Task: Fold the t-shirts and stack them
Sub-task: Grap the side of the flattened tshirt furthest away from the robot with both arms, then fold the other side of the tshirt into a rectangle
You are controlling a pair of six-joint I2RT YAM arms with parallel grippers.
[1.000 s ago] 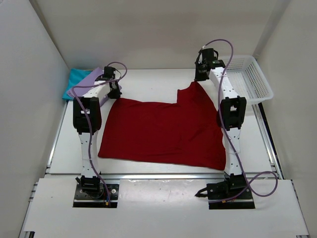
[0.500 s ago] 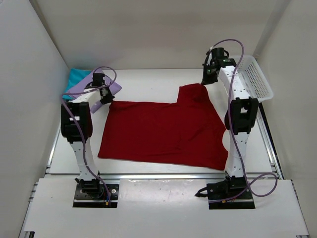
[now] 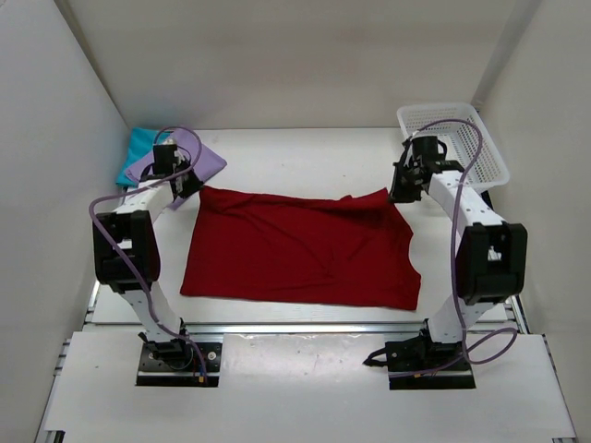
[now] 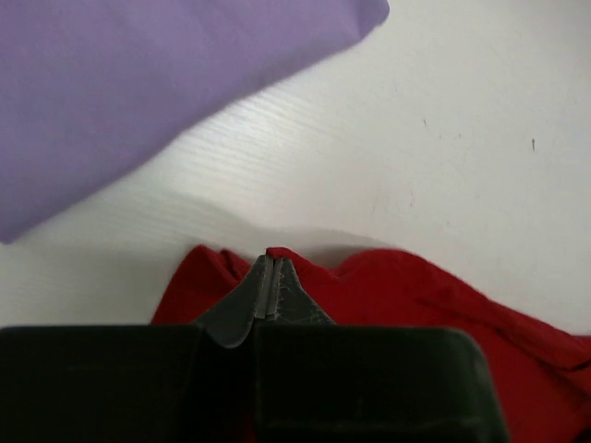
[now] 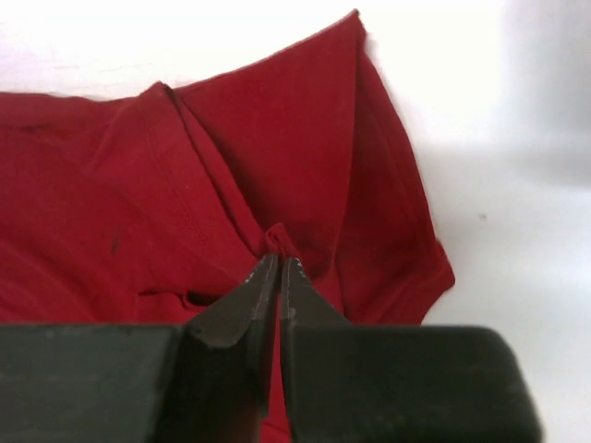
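Observation:
The dark red t-shirt [image 3: 297,249] lies spread across the middle of the table. My left gripper [image 3: 189,183] is shut on its far left corner [image 4: 305,277]. My right gripper [image 3: 403,192] is shut on a pinch of cloth at its far right corner [image 5: 286,240]. The light lavender t-shirt [image 3: 189,164] lies folded at the far left, on top of the teal t-shirt [image 3: 137,150]. The lavender cloth also fills the upper left of the left wrist view [image 4: 138,92].
A white mesh basket [image 3: 457,143] stands at the far right, just behind the right arm. White walls close the table on three sides.
Both grippers have moved outward and toward me, each holding a far corner. The raised right flap of the red shirt has been drawn toward me but is still held up, and the shirt's far edge now runs straight.

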